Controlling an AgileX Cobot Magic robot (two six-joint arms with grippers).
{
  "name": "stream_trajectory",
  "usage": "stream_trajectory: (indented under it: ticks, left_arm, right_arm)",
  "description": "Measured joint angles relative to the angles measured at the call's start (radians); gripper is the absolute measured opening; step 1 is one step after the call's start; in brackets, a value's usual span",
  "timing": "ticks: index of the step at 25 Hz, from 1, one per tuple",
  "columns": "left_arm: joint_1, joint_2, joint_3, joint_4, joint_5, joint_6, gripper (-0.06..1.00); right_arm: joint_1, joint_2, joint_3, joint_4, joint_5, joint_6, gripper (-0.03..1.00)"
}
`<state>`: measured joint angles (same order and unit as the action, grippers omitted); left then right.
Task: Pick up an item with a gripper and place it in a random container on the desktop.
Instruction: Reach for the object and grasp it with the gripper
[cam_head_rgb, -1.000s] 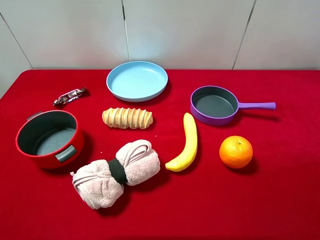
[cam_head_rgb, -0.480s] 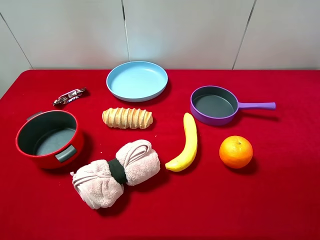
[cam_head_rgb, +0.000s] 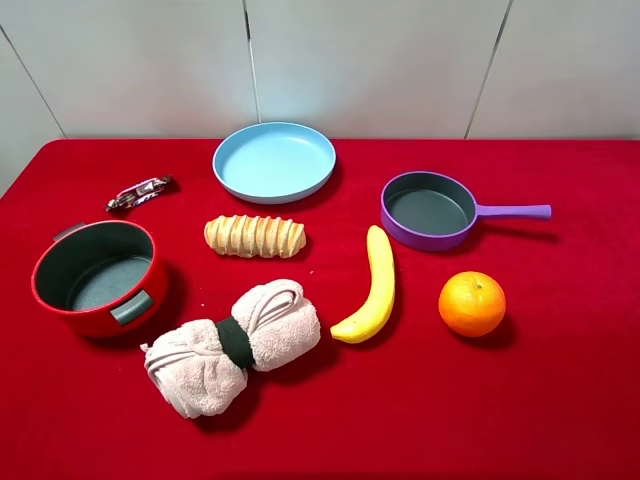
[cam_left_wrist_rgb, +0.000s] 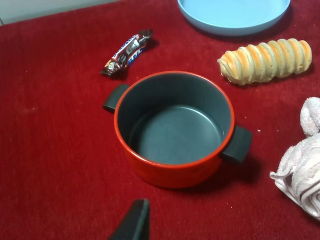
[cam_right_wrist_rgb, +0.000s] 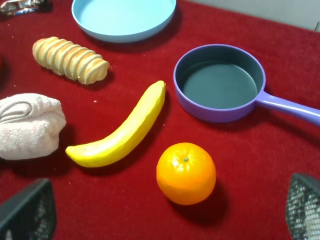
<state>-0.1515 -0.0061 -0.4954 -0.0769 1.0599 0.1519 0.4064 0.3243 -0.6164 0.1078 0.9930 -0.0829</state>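
The golden-tan ridged bread roll (cam_head_rgb: 255, 236) lies on the red desktop (cam_head_rgb: 560, 400), in front of the light-blue plate. It also shows in the left wrist view (cam_left_wrist_rgb: 265, 60) and the right wrist view (cam_right_wrist_rgb: 70, 59). The purple frying pan (cam_head_rgb: 429, 210) sits empty at the right, handle pointing right; the right wrist view shows it too (cam_right_wrist_rgb: 219, 82). Neither arm shows in the exterior high view. My right gripper (cam_right_wrist_rgb: 166, 214) is open wide and empty, short of the orange. Of my left gripper only one dark finger (cam_left_wrist_rgb: 134, 221) shows, near the red pot.
A red pot (cam_head_rgb: 97, 277) stands at the left, with a candy bar (cam_head_rgb: 140, 191) behind it. A light-blue plate (cam_head_rgb: 274, 161) is at the back. A pink rolled towel (cam_head_rgb: 232, 345), a banana (cam_head_rgb: 373, 287) and an orange (cam_head_rgb: 472, 303) lie toward the front.
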Motion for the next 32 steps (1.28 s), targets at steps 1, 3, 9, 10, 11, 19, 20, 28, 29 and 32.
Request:
stream_trajectory:
  ticks: [1, 3, 9, 10, 11, 19, 20, 28, 29, 32]
  left_arm:
    - [0.000, 0.000, 0.000, 0.000, 0.000, 0.000, 0.99]
    - [0.000, 0.000, 0.000, 0.000, 0.000, 0.000, 0.99]
    - [0.000, 0.000, 0.000, 0.000, 0.000, 0.000, 0.99]
    - [0.000, 0.000, 0.000, 0.000, 0.000, 0.000, 0.99]
    - [0.000, 0.000, 0.000, 0.000, 0.000, 0.000, 0.99]
    - [0.000, 0.000, 0.000, 0.000, 0.000, 0.000, 0.99]
    - [0.000, 0.000, 0.000, 0.000, 0.000, 0.000, 0.99]
    - [0.000, 0.000, 0.000, 0.000, 0.000, 0.000, 0.99]
    - [0.000, 0.000, 0.000, 0.000, 0.000, 0.000, 0.99]
    - [0.000, 0.000, 0.000, 0.000, 0.000, 0.000, 0.99]
  right_arm:
    - [0.000, 0.021, -0.009, 0.000, -0.007, -0.004, 0.69]
    - [0.000, 0.063, -0.030, 0.001, -0.013, -0.017, 0.69]
    - [0.000, 0.214, -0.117, 0.001, -0.036, -0.067, 0.69]
    - [0.000, 0.242, -0.132, 0.001, -0.043, -0.076, 0.69]
    - [0.000, 0.269, -0.147, 0.001, -0.051, -0.087, 0.69]
    - [0.000, 0.465, -0.248, 0.001, -0.076, -0.156, 0.69]
    - [0.000, 0.487, -0.259, 0.003, -0.077, -0.170, 0.69]
    - [0.047, 0.708, -0.379, 0.015, -0.099, -0.279, 0.69]
    - [0.059, 0.736, -0.398, 0.015, -0.106, -0.286, 0.69]
    - [0.098, 0.818, -0.453, 0.014, -0.114, -0.295, 0.69]
